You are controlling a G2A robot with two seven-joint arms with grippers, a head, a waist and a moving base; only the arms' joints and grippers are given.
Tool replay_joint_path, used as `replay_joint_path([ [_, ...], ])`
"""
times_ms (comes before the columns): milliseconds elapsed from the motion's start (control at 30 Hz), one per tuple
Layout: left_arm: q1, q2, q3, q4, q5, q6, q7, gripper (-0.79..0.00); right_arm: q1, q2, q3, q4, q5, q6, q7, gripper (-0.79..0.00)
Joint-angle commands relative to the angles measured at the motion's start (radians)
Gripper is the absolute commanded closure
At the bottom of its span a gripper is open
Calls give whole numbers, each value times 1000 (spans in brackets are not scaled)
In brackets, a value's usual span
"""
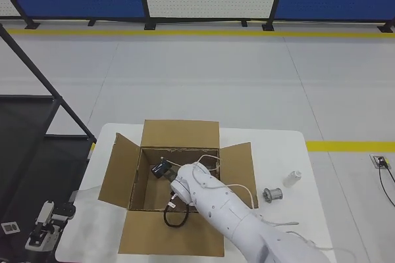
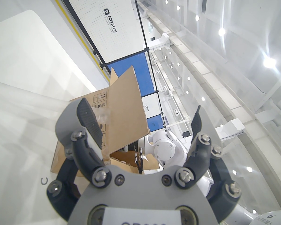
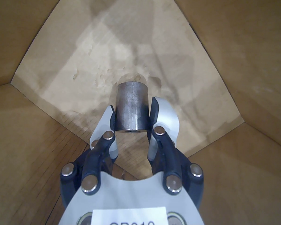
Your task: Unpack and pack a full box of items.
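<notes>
An open cardboard box [image 1: 181,133] stands on the white table [image 1: 276,148] with its flaps spread. My right arm goes down into it, and the right gripper [image 1: 161,169] is near the middle of the box. In the right wrist view the right gripper [image 3: 132,112] is opening around a short grey metal cylinder [image 3: 131,99], just above the box floor [image 3: 131,47]. My left gripper [image 2: 140,115] is open with nothing between its fingers. It sits low, left of the table [image 1: 45,223], facing up past a box flap [image 2: 126,108].
A small white bottle [image 1: 291,177] and a round metal part [image 1: 272,194] lie on the table right of the box. A black cable loop [image 1: 176,217] hangs at the box's near side. A dark cart frame [image 1: 26,131] stands to the left.
</notes>
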Motion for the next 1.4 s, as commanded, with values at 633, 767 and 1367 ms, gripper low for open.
replay_joint_path([
  [633, -7, -3, 21, -21, 33, 4, -3, -785, 19, -19, 55, 13, -36, 3, -193, -379],
  [767, -11, -4, 34, -29, 48, 5, -4, -785, 0, 6, 70, -68, -72, 46, -237, -382],
  [1367, -20, -6, 69, -36, 91, 15, 6, -785, -470, 333, 410, -1129, -587, 192, 5, -785],
])
